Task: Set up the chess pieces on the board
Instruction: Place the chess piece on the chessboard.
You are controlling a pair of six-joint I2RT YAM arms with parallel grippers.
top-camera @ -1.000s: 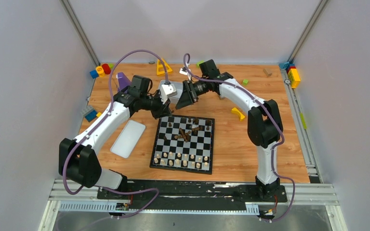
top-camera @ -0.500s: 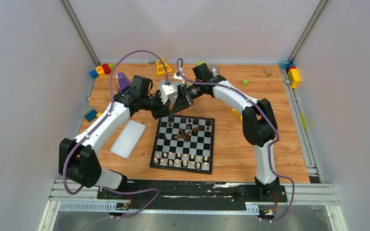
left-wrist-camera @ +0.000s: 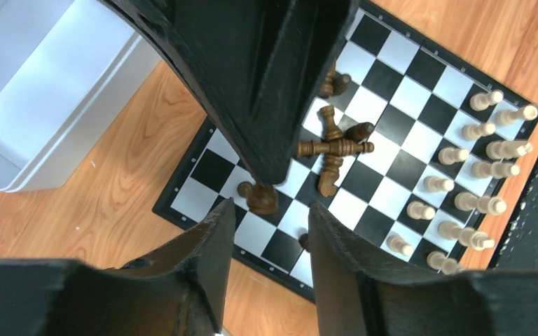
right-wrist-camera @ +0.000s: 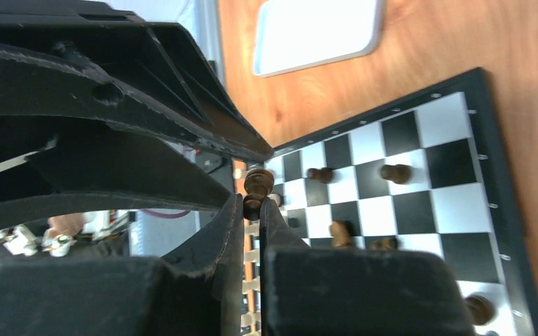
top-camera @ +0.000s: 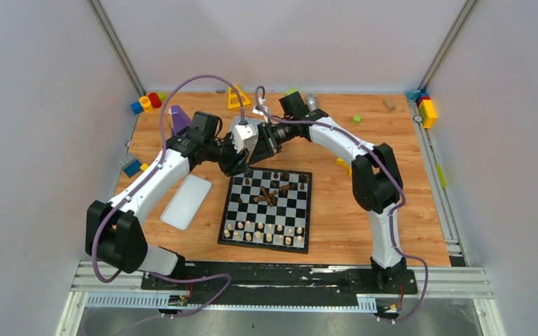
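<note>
**A:** Why are both arms over the board's (top-camera: 266,210) far edge?

**B:** It looks like a handover. The pale pieces (top-camera: 263,232) already stand in rows, while the dark pieces (top-camera: 270,195) lie heaped mid-board.

**A:** And the jaws?

**B:** The right gripper (right-wrist-camera: 251,201) is pinching a dark piece (right-wrist-camera: 258,183) at its tips. The left gripper (left-wrist-camera: 272,210) is spread wide, and the piece sits just ahead of its gap, touching neither finger.

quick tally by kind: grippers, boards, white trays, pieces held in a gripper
grippers: 2, the left gripper and the right gripper
board: 1
white tray: 1
dark piece held in the right gripper: 1
total: 5
</note>
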